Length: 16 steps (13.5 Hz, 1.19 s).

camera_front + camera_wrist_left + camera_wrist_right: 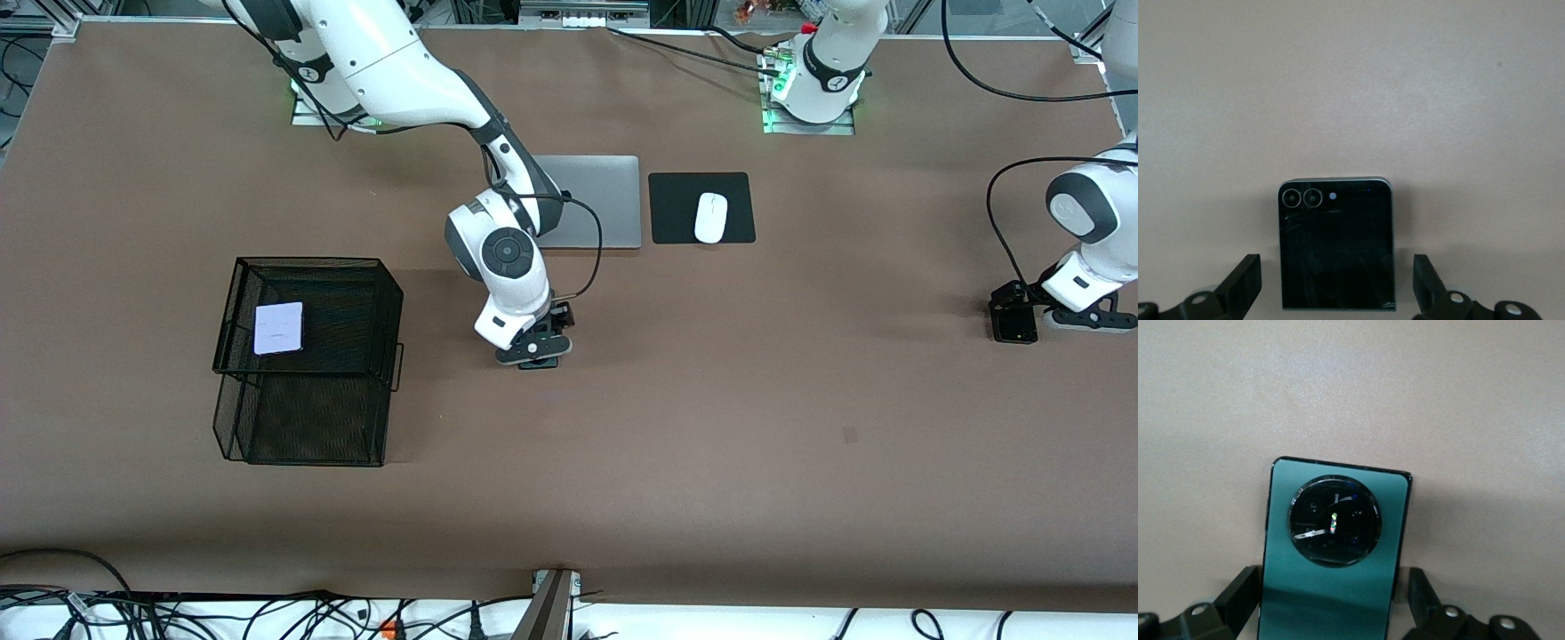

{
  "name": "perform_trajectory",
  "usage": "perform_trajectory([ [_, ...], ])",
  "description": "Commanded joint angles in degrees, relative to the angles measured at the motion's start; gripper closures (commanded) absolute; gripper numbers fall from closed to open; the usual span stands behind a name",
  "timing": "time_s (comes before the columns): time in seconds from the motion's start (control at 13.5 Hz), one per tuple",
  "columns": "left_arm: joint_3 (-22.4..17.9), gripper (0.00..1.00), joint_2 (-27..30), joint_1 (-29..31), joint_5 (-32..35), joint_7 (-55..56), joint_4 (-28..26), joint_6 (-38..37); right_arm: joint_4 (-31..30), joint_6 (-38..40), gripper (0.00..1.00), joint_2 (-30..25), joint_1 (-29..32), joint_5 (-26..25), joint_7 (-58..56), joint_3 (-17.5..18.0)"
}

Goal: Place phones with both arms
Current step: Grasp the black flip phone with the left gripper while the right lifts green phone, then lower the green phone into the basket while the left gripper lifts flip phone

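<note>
A long dark green phone [1335, 553] with a round camera ring lies flat on the brown table. My right gripper [1333, 603] is low over it near the table's middle, open, with one finger [1239, 595] on each side of the phone; in the front view the hand [536, 351] hides the phone. Toward the left arm's end of the table lies a small squarish black phone [1337, 247] [1014, 327]. My left gripper [1337, 293] [1013, 307] stands open astride it, with a gap on each side. A pale lilac-white phone [278, 328] rests in the basket's upper tier.
A black wire mesh basket [233, 404] with two tiers stands toward the right arm's end. A closed silver laptop [597, 200] and a white mouse [710, 217] on a black pad [676, 209] lie near the arms' bases. Black cables trail from both arms.
</note>
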State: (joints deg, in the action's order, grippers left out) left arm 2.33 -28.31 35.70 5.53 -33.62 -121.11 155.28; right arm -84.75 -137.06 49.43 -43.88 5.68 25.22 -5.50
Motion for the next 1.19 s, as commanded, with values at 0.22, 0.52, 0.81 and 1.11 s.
perform_trajectory([
  [0.22, 1.0, 0.00, -2.6, 0.8, -1.0, -2.1, 1.9, 1.8, 0.0, -1.2, 0.53, 0.2, -0.3, 0.7, -0.8, -0.1],
  [0.52, 1.0, 0.00, -3.3, 0.9, -1.0, -2.1, 2.6, 2.0, 0.4, -1.0, 1.00, -0.6, -0.2, 0.8, 0.4, -0.2],
  [0.81, 1.0, 0.00, -3.9, 1.2, -1.1, -2.2, 2.7, 2.0, 0.6, 0.6, 1.00, -6.3, 1.1, 0.7, 2.1, -1.9],
  [1.11, 1.4, 0.00, -4.8, 2.1, -1.1, -2.7, 2.8, 2.0, 0.6, 9.5, 1.00, -12.8, 1.3, 0.4, -0.2, -8.4],
])
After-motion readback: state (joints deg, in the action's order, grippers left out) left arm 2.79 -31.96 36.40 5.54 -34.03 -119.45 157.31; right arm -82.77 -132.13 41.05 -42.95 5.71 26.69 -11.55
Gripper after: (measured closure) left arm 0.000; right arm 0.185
